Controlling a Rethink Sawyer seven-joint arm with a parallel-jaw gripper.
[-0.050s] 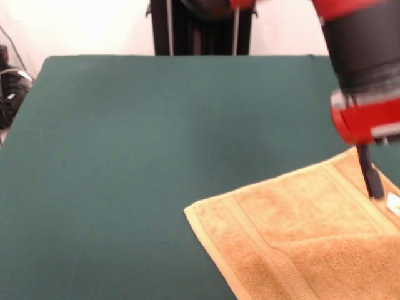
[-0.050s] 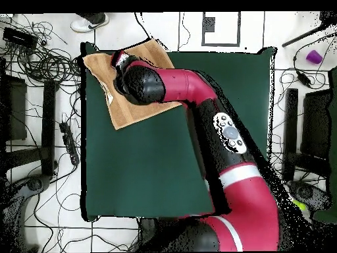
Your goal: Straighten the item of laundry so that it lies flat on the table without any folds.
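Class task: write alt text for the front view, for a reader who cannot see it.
A golden towel lies at the lower right of a dark green table, with one part folded over itself at the bottom. A red and black arm comes down from the upper right, its gripper at the towel near a small white tag.

text: none legible | towel tag: white, no readable print
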